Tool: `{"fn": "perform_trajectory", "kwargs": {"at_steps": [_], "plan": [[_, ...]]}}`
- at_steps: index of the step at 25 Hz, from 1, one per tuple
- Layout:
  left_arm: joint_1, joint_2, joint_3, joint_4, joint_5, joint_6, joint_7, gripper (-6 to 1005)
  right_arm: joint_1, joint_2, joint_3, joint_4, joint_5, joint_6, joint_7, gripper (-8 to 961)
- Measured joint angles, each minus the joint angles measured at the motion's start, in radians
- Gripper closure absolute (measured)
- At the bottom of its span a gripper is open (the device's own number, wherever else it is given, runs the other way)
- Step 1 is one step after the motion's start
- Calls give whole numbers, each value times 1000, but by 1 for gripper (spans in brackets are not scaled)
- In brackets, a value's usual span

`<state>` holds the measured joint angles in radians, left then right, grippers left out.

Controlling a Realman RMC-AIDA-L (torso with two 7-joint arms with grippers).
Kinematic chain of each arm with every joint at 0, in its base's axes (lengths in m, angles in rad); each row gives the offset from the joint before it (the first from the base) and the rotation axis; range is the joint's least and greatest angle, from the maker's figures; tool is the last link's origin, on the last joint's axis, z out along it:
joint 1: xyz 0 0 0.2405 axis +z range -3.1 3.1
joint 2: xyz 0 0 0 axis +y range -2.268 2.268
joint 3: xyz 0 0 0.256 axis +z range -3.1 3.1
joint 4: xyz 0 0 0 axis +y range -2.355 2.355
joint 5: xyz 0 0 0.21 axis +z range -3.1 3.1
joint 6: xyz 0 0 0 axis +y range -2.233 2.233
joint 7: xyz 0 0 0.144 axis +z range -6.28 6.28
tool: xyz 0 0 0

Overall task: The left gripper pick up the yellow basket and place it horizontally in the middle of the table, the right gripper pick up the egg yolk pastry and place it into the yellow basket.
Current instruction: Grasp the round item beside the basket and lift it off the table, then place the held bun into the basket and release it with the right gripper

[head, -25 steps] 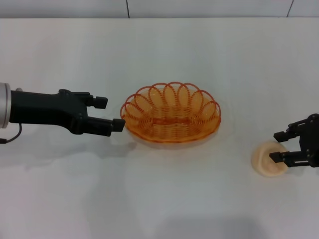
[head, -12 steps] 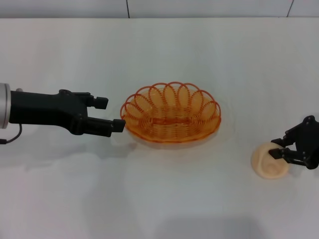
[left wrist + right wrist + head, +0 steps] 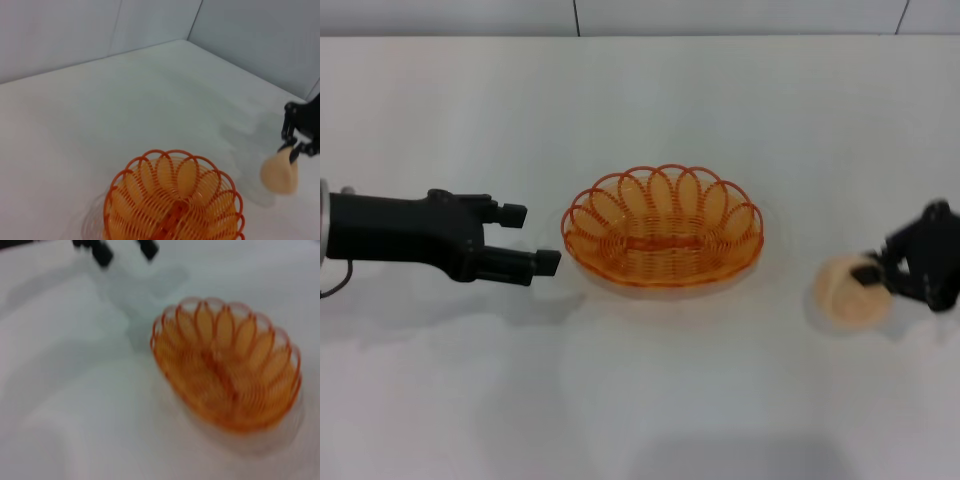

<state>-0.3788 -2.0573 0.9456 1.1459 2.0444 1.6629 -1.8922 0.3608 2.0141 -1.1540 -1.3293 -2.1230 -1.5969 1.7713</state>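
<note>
Since a second ago, your right tool (image 3: 876, 277) has closed onto the egg yolk pastry (image 3: 847, 291) and begun to raise it: the pastry now sits slightly higher and nearer the centre, and the left wrist view shows it tilted, pinched at its edge between the black fingers, seemingly clear of the table (image 3: 650, 400). Your left tool (image 3: 532, 238) has backed a little away from the yellow basket (image 3: 663, 238); its two fingers stand spread with nothing between them, just beside the basket's left rim but not touching it. The basket itself has not shifted: it lies long side across, upright and empty, near the middle of the table. You may judge the basket placement complete, so the left arm has no further part unless the basket is disturbed. What remains is the transfer of the pastry, which is still well apart from the basket on the right. Note that the hold looks to be on the pastry's rim only, so a soft pastry could deform or slip during the carry. Keep the approach above the scalloped rim before release.
</note>
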Motion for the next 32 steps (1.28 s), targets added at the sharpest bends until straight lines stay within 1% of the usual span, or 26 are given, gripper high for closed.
{"fn": "perform_trajectory", "kwargs": {"at_steps": [4,6,8,16,20,23,25,28,32], "plan": [[13,1,-1,-1,2,5,23,106,0,0,-14,-78,65,-2,45,882],[20,3,-1,-5,2,5,40,106,14,0,-41,-97,82,20,66,902],[22,3,-1,-6,1,5,47,106,38,0,-92,-95,85,72,83,912],[24,-1,-2,-8,0,6,65,106,150,4,-320,14,83,343,96,914],[24,0,-2,-8,0,4,67,106,197,9,-389,77,92,436,97,915],[25,-2,-4,-8,0,2,72,106,212,9,-414,98,98,472,97,916],[25,-3,-12,-8,0,3,77,106,227,9,-445,125,115,519,97,917],[25,-5,-25,-8,0,5,83,106,230,10,-459,133,123,546,97,918],[25,-5,-28,-9,0,6,89,106,235,11,-474,135,125,555,96,870]]}}
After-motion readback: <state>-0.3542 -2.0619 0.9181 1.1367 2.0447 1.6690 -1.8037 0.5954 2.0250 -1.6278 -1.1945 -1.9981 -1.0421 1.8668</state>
